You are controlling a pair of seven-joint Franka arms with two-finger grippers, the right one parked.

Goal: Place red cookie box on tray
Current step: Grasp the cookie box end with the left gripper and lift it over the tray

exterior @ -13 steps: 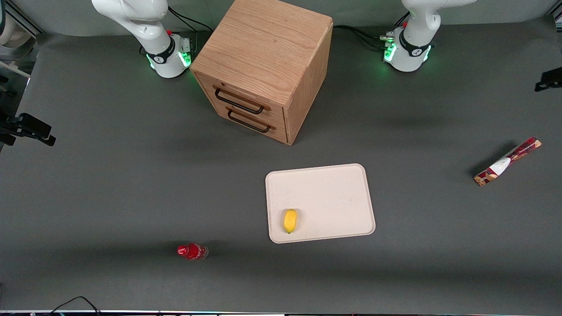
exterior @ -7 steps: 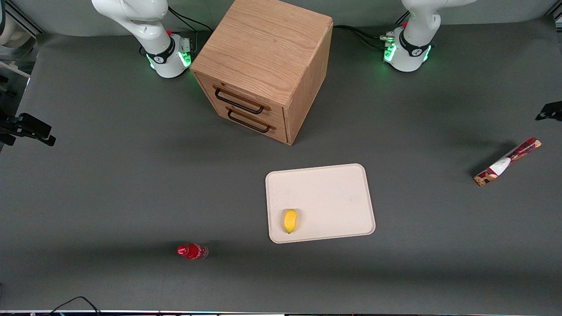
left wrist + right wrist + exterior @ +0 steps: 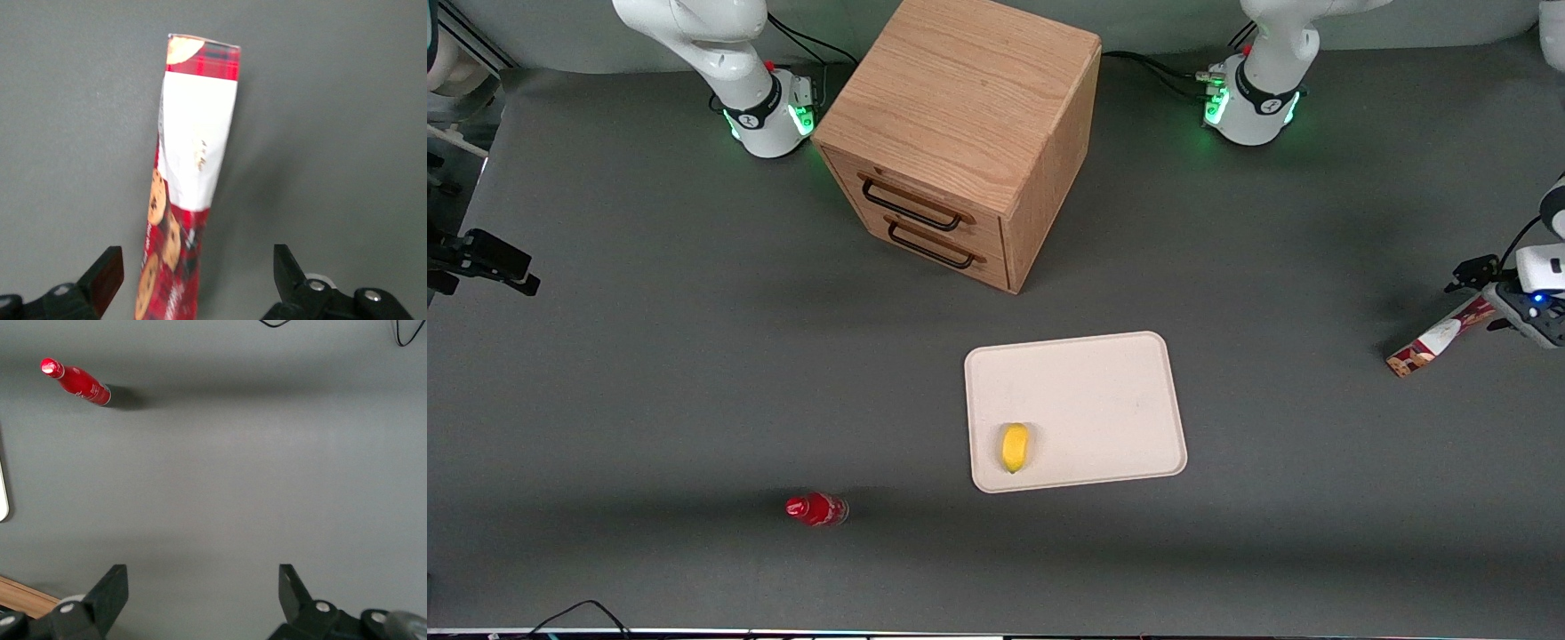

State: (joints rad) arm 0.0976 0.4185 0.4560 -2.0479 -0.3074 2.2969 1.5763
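The red cookie box stands on a thin edge on the grey table, toward the working arm's end. My left gripper is open and hangs over the box's farther end. In the left wrist view the box shows its white patch and cookie pictures, and its near end lies between the two spread black fingers of the gripper without touching them. The beige tray lies flat near the table's middle, well apart from the box.
A yellow lemon lies on the tray near its front corner. A wooden two-drawer cabinet stands farther from the camera than the tray. A small red bottle lies toward the parked arm's end; it also shows in the right wrist view.
My left gripper has come in from the table's edge and now hangs over the box's farther end. The box, tray, lemon and bottle have not moved.
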